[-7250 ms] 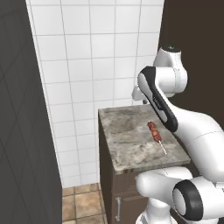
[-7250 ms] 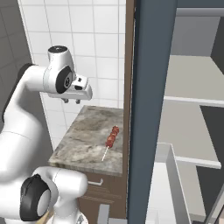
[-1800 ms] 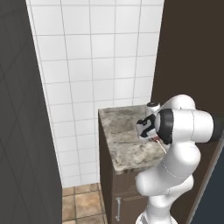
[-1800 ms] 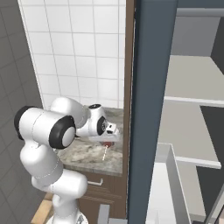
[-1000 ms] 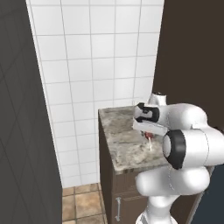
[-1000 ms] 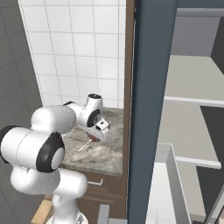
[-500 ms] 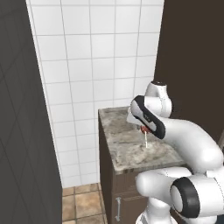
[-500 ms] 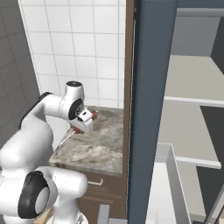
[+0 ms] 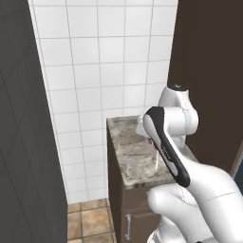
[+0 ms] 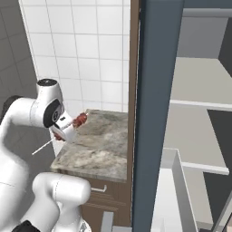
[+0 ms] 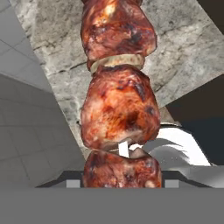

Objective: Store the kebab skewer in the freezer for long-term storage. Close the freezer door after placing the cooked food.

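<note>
Jaws clamped on the kebab skewer [image 10: 74, 124] — held clear above the marble bench [image 10: 99, 145], ready for carrying to the freezer [image 10: 199, 118].

Glossy browned kebab skewer [image 11: 118, 109], mottled stone countertop [image 10: 97, 145], glazed wall tiles [image 9: 104, 61]

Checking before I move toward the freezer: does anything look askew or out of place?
Nothing stands out. The hand is shut on the kebab skewer, lifted above the marble counter, its stick slanting down past the counter's edge. Nothing spilled.
</note>
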